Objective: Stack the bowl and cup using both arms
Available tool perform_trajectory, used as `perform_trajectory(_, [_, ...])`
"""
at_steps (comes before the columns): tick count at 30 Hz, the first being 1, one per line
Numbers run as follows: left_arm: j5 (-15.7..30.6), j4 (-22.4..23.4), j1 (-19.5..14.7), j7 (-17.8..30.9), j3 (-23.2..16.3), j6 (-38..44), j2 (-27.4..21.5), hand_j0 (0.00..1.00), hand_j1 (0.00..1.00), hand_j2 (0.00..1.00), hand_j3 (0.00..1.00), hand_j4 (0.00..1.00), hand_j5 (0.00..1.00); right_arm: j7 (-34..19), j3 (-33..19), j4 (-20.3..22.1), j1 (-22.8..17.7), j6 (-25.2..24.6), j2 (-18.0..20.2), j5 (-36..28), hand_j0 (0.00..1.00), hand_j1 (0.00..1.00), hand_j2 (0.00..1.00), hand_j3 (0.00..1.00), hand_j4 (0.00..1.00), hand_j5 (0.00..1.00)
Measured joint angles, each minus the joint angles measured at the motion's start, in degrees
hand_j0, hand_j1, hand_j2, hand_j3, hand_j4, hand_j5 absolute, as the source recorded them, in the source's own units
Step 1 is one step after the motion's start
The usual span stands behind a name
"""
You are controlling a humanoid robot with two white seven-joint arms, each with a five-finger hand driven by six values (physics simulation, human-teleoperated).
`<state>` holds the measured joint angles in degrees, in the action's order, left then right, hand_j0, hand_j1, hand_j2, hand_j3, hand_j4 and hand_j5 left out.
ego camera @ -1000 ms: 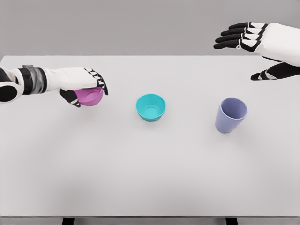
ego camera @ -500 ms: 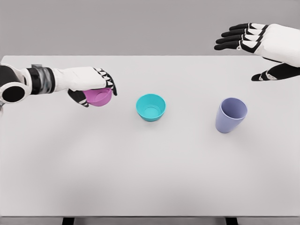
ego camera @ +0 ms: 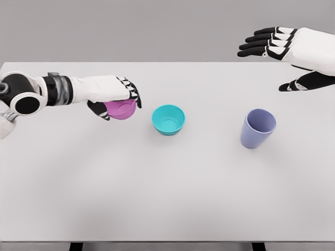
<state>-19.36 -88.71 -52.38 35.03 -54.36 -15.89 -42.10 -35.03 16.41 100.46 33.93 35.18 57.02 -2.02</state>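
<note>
Pink bowl (ego camera: 122, 109): held off the table, gripped from above by the left hand (ego camera: 112, 95), fingers (ego camera: 133, 93) wrapped over the right side and thumb at the left side. Mouth tilted toward the camera.

Key relation: the teal bowl (ego camera: 168, 119) lies at 3 o'clock from the pink bowl, slightly toward 4, just beside it with a narrow strip of bare table (ego camera: 167, 188) between. It sits upright, mouth up, near table centre. Neither bowl has a long axis; approach direction is not constrained by shape. The left hand is clearly the nearer to the teal bowl.

Lavender cup (ego camera: 257, 128): upright, at 3 o'clock from the teal bowl, well apart from it. The right hand (ego camera: 285, 49) hovers at 1 o'clock from the cup, beyond the table's far edge, fingers extended and spread, holding nothing. It is the nearer hand to the cup.

Count: two bowls (one pink, one teal), one cup, two hands.

Judgement: the pink bowl likely goes over the teal one and is lowered in; the cup is not yet handled.
</note>
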Motion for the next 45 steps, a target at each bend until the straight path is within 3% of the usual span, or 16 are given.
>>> perform_trajectory(11, [-0.1, -0.1, -0.1, 0.0, 0.0, 0.0, 2.0, 0.73, 0.73, 0.73, 0.73, 0.73, 0.73, 0.0, 0.0, 0.0, -0.3, 0.0, 0.0, 0.0, 1.00, 1.00, 1.00, 1.00, 1.00, 1.00])
perform_trajectory(45, [-8.3, 0.3, -0.6, 0.0, -0.4, 0.0, 12.7, 0.73, 0.73, 0.73, 0.73, 0.73, 0.73, 0.0, 0.1, 0.0, -1.1, 0.0, 0.5, 0.0, 1.00, 1.00, 1.00, 1.00, 1.00, 1.00])
